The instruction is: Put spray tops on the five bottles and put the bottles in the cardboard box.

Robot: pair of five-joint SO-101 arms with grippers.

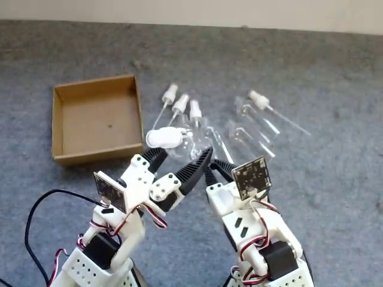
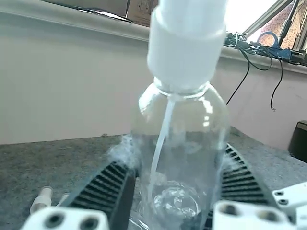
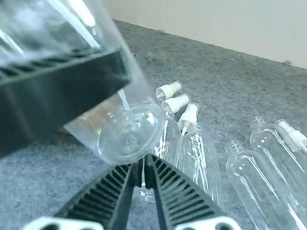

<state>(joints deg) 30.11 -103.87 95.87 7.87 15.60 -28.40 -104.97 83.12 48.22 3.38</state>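
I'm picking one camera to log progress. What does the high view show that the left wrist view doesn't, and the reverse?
High view, not the left wrist: the cardboard box, no bottle in it, and topless bottles lying on the carpet. Left wrist, not the high view: the dip tube running down inside the held bottle, and a wall behind. Both: the left gripper shut on that held bottle, a white spray top on its neck, and loose spray tops on the carpet.

A clear bottle [image 1: 187, 147] with a white spray top [image 1: 164, 139] fitted is clamped in the left hand [image 1: 179, 156], just beside the open cardboard box [image 1: 57, 119]. Other clear bottles [image 1: 254, 119] and loose spray tops [image 1: 179, 103] lie on the carpeted tabletop [image 1: 311, 72].
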